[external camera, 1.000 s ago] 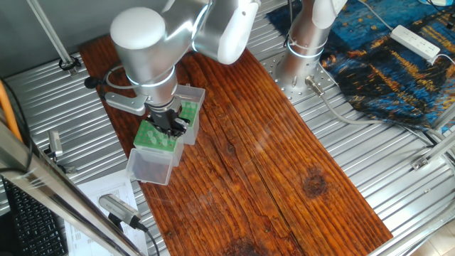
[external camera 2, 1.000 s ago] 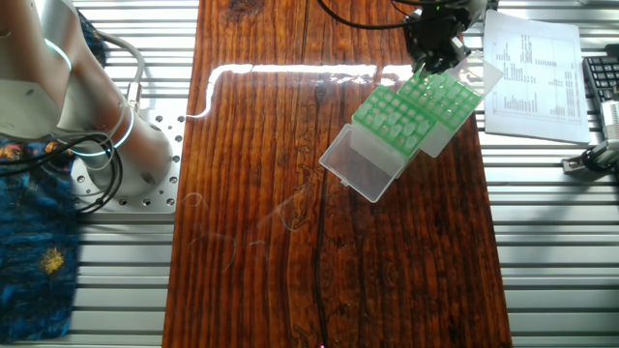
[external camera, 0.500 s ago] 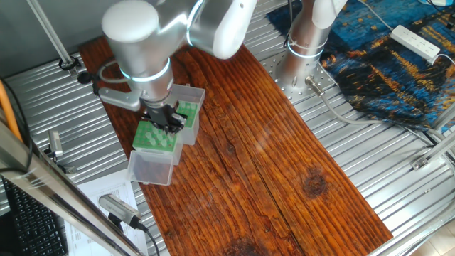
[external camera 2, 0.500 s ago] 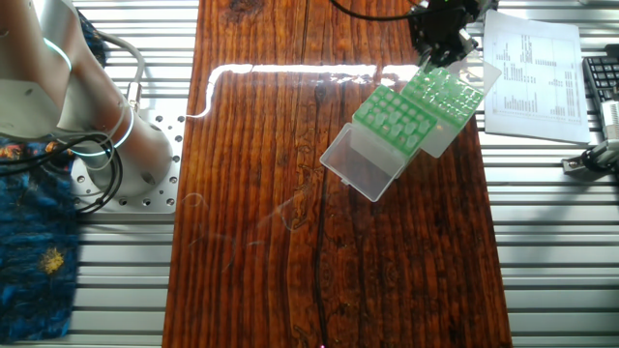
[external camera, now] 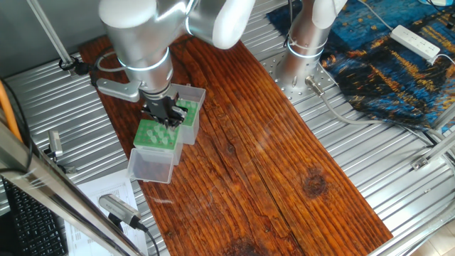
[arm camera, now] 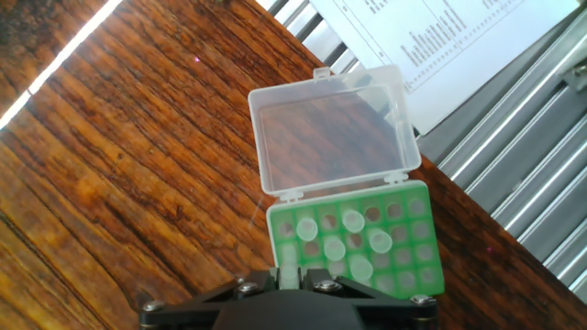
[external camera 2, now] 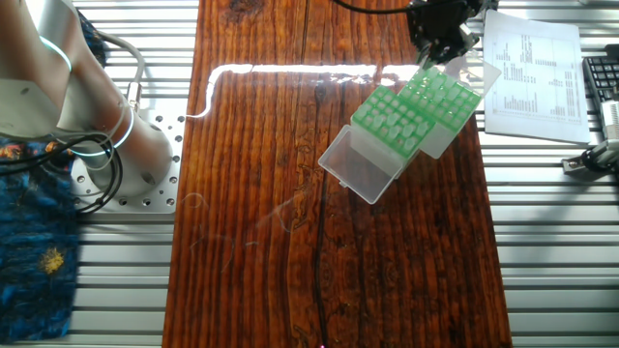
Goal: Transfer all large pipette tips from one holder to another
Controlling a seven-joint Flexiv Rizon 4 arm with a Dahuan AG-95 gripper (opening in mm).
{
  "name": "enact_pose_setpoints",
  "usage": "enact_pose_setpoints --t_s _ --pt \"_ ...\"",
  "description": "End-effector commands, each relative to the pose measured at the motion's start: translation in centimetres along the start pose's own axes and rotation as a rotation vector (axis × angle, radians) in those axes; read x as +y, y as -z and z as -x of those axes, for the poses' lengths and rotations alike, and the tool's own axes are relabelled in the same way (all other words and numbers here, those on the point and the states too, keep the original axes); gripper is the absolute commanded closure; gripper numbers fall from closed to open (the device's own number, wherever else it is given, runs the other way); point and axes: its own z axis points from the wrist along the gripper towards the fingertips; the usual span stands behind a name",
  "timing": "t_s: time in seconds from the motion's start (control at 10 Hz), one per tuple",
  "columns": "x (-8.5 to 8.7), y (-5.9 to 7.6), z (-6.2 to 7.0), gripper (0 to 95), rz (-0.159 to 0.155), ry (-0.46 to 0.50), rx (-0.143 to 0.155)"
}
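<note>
Two green holders sit side by side on the wooden table, one [external camera: 155,135] with its clear lid [external camera: 150,165] open, the other [external camera: 189,111] behind it. In the hand view the holder [arm camera: 404,249] carries several pale large pipette tips [arm camera: 353,222] standing in its holes, its lid [arm camera: 330,128] folded back. My gripper [arm camera: 289,277] hangs just above the holders [external camera 2: 411,111], shut on one pale tip [arm camera: 288,271] held upright between the fingers. From the fixed views the gripper [external camera: 165,114] [external camera 2: 440,37] covers part of the far holder.
A printed sheet [external camera 2: 532,72] lies beside the holders on the ribbed metal top. A keyboard [external camera 2: 604,82] sits at the table edge. The arm's base [external camera: 302,43] stands at the far side, with a power strip [external camera: 416,41] on blue cloth.
The gripper has lifted and shifted slightly back from the holders, still shut on the tip. The holders have not moved.
</note>
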Motion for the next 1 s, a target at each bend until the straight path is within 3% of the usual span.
enact_pose_setpoints --t_s 0.1,0.6,1.0 --pt "-0.3 0.5 0.2 95.0 0.013 0.005 0.016" --pt "-0.3 2.1 0.4 95.0 0.032 0.005 0.045" --pt "-0.4 3.8 0.1 95.0 0.040 0.018 0.051"
